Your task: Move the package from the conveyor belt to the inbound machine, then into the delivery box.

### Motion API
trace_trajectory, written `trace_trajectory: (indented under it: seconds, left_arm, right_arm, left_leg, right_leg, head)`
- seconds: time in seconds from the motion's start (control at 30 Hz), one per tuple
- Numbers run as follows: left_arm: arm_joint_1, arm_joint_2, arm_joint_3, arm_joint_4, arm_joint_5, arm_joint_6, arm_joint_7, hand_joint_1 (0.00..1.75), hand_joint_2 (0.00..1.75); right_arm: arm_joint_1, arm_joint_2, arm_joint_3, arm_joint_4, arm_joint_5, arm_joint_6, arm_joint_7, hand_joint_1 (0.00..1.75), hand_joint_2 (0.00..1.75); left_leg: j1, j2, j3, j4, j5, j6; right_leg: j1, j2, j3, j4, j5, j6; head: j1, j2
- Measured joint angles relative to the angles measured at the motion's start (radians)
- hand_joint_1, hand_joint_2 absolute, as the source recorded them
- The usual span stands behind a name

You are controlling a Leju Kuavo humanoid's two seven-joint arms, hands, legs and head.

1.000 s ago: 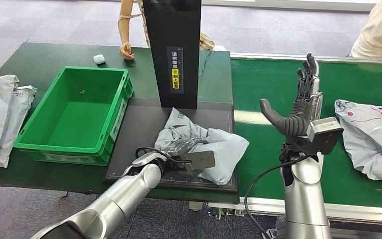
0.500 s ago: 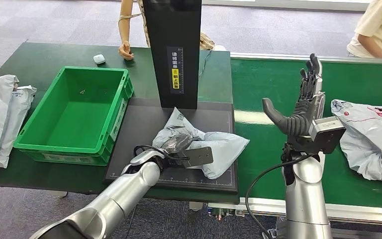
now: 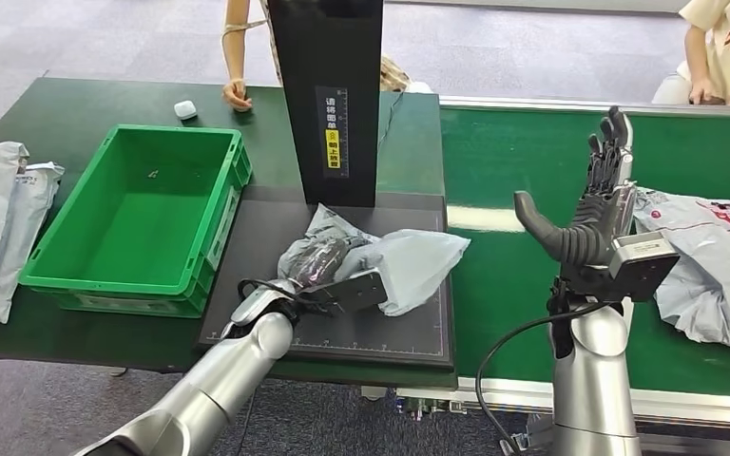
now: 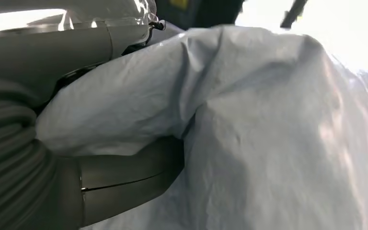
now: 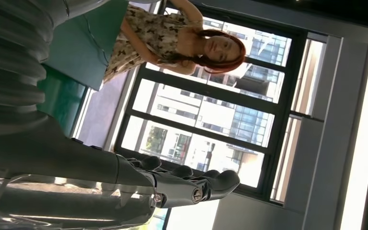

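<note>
The left hand [image 3: 318, 261] grips a crumpled grey package [image 3: 404, 266] over the black inbound machine platform [image 3: 409, 328], right of the green delivery box [image 3: 52, 256]. The right hand [image 3: 594, 204] is raised, fingers spread, holding nothing, above the conveyor belt [image 3: 504, 152].

In the head view the left hand [image 3: 318, 271] is mostly buried in the crumpled grey package [image 3: 394, 266], its fingers hidden by the folds. The second package [image 3: 722, 266] at right is cut by the frame edge. The black scanner column [image 3: 328, 95] runs off the top. Its yellow label [image 3: 334, 131] is too small to read.
</note>
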Motion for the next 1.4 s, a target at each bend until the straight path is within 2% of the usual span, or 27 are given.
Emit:
trace_trajectory:
  seconds: [0.1, 0.2, 0.3, 0.53, 0.67, 0.83, 0.9, 1.07, 1.3, 1.4]
  left_arm:
    - [0.040, 0.051, 0.052, -0.197, -0.085, 0.087, 0.064, 1.75, 1.75]
    - [0.069, 0.101, 0.128, -0.401, -0.158, 0.089, 0.113, 1.75, 1.75]
    - [0.089, 0.128, 0.191, -0.553, -0.188, 0.079, 0.124, 1.75, 1.75]
    - [0.117, 0.153, 0.266, -0.706, -0.217, 0.136, 0.156, 1.75, 1.75]
    - [0.116, 0.167, 0.332, -0.770, -0.217, 0.177, 0.193, 1.75, 1.75]
    - [0.110, 0.185, 0.396, -0.792, -0.256, 0.198, 0.243, 1.75, 1.75]
    - [0.093, 0.190, 0.408, -0.770, -0.284, 0.186, 0.264, 1.75, 1.75]
    - [0.046, 0.193, 0.414, -0.656, -0.356, 0.185, 0.309, 1.75, 1.75]
    - [0.025, 0.193, 0.414, -0.587, -0.367, 0.187, 0.318, 1.75, 1.75]
    - [0.017, 0.193, 0.414, -0.564, -0.377, 0.144, 0.343, 1.75, 1.75]
  right_arm:
    - [0.043, -0.003, -0.026, -0.041, 0.009, 0.004, -0.001, 0.00, 1.75]
    - [0.085, -0.004, -0.058, -0.081, 0.019, 0.014, -0.003, 0.00, 1.75]
    - [0.107, -0.005, -0.082, -0.112, 0.024, 0.019, -0.004, 0.00, 1.75]
    - [0.123, -0.006, -0.099, -0.136, 0.034, 0.020, 0.007, 0.00, 1.75]
    - [0.123, -0.012, -0.101, -0.119, 0.052, 0.040, 0.127, 0.00, 1.75]
    - [0.118, -0.014, -0.087, 0.003, 0.082, 0.069, 0.347, 0.00, 1.75]
    - [0.117, -0.014, -0.081, 0.079, 0.079, 0.081, 0.402, 0.00, 1.75]
    - [0.127, -0.014, -0.065, 0.207, 0.075, 0.097, 0.440, 0.00, 1.75]
    - [0.133, -0.014, -0.058, 0.258, 0.076, 0.107, 0.460, 0.00, 1.75]
    - [0.137, -0.014, -0.056, 0.263, 0.089, 0.117, 0.478, 0.00, 1.75]
  left_leg:
    - [0.000, 0.000, -0.004, 0.000, 0.000, 0.000]
    - [0.000, 0.001, -0.006, 0.000, 0.000, 0.000]
    - [0.000, 0.001, -0.006, -0.001, 0.000, 0.000]
    - [0.000, 0.001, -0.007, 0.000, 0.000, 0.000]
    - [0.000, 0.001, -0.007, 0.000, 0.000, 0.000]
    - [0.000, 0.000, -0.007, 0.000, 0.000, 0.000]
    - [0.000, 0.000, -0.007, 0.000, 0.000, 0.000]
    - [0.000, 0.000, -0.007, 0.000, 0.000, 0.000]
    - [0.000, 0.000, -0.009, 0.000, 0.000, 0.000]
    - [0.000, 0.000, -0.009, 0.000, 0.000, 0.000]
  right_leg:
    - [0.001, 0.001, -0.004, 0.000, 0.000, 0.000]
    - [0.001, 0.001, -0.006, 0.000, 0.000, 0.000]
    - [0.000, 0.001, -0.007, 0.000, -0.001, -0.001]
    - [0.000, 0.001, -0.007, 0.000, 0.000, 0.000]
    - [0.000, 0.001, -0.007, 0.000, 0.000, 0.000]
    - [0.001, 0.000, -0.007, 0.000, 0.000, 0.000]
    - [0.001, 0.000, -0.007, 0.000, 0.000, 0.000]
    - [0.000, 0.000, -0.007, 0.000, 0.000, 0.000]
    - [0.000, 0.000, -0.009, 0.000, 0.000, 0.000]
    - [0.000, 0.000, -0.009, 0.000, 0.000, 0.000]
  head:
    - [0.000, 0.000]
    - [0.000, 0.000]
    - [0.000, 0.000]
    - [0.000, 0.000]
    - [0.000, 0.000]
    - [0.000, 0.000]
    - [0.000, 0.000]
    - [0.000, 0.000]
    - [0.000, 0.000]
    - [0.000, 0.000]
